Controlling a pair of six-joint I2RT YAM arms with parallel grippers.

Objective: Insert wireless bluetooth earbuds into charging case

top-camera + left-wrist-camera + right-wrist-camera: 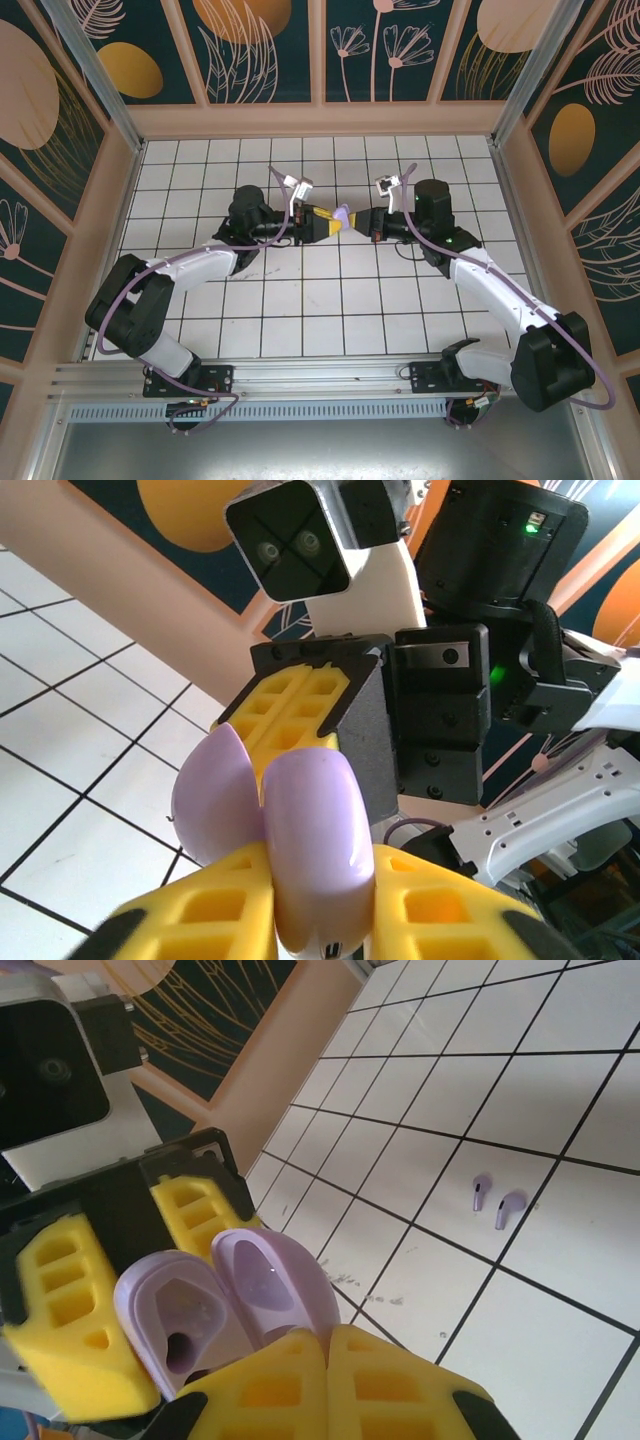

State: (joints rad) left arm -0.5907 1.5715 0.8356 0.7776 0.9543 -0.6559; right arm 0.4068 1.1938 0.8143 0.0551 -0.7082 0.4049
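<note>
The left pincer (315, 910) and right pincer (325, 1360) hold the open lilac case (180, 1320) aloft. Two lilac earbuds (509, 1210) lie on the bench (560, 1080). They look tiny, light and slick, probably best pinched across the stem.

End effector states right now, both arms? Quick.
Left end effector: partly open, opening around the case.
Right end effector: closed, pinching the lid.
</note>
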